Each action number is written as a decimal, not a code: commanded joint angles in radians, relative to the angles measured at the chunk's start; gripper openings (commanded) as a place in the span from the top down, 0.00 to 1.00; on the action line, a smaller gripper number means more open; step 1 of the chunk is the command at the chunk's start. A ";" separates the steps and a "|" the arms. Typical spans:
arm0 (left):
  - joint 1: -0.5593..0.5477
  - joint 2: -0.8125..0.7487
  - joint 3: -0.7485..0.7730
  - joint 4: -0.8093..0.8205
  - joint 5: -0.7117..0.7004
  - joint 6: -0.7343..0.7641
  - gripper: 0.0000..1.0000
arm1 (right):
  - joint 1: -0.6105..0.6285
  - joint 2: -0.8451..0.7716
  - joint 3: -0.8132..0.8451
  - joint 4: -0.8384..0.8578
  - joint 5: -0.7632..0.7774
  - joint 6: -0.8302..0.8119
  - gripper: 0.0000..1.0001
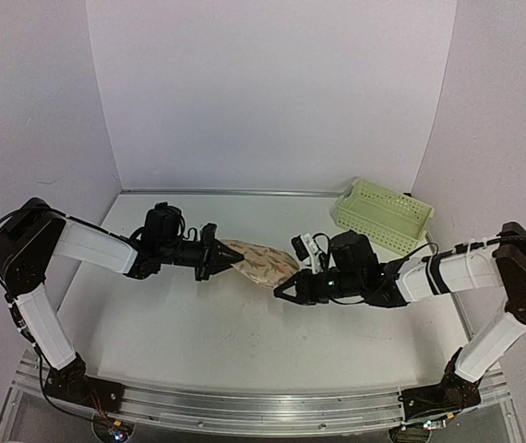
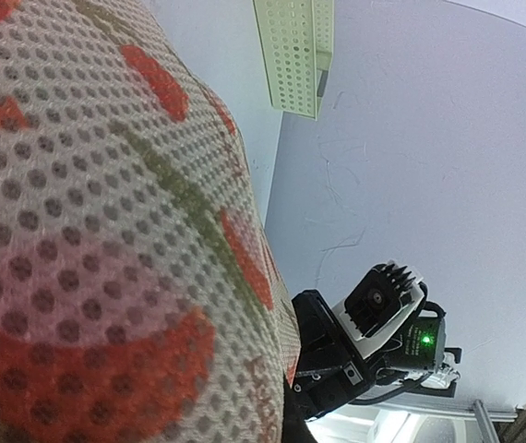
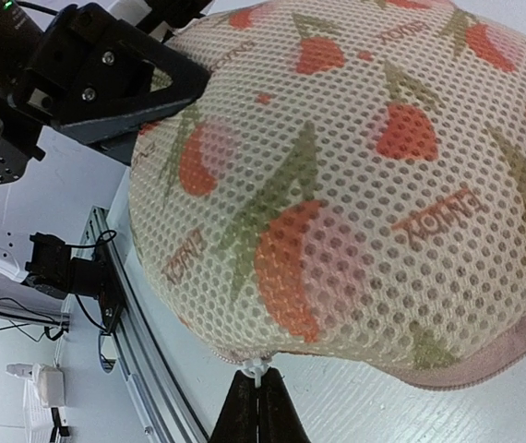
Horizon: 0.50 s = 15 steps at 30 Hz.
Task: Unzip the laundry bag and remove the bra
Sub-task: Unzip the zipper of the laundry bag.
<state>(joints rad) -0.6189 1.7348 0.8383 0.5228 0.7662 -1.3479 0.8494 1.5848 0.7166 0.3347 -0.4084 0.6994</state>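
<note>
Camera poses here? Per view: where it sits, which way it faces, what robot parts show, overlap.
Top external: above and behind the bases, looking down; both arms, left gripper, right gripper, laundry bag, basket.
Left wrist: against the bag, facing the right arm; own fingers unseen.
Right wrist: faces the bag's zip edge; own gripper shut on the zip pull.
Shared: each wrist view shows the opposite gripper.

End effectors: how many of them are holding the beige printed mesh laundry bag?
2. The left end effector clamps the beige printed mesh laundry bag at its left end; the right end effector is shut on its small white zip pull.
</note>
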 commanded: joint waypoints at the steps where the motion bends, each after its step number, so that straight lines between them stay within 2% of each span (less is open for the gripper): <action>1: -0.001 -0.028 0.037 0.071 0.065 0.077 1.00 | -0.027 -0.053 -0.014 -0.071 0.081 -0.026 1.00; 15: -0.001 0.000 0.033 0.071 0.152 0.207 1.00 | -0.090 -0.130 -0.072 -0.195 0.154 -0.081 1.00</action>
<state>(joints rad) -0.6235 1.7443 0.8383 0.5236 0.8234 -1.2091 0.7940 1.4960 0.6708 0.2253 -0.3500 0.6464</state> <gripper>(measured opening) 0.049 0.019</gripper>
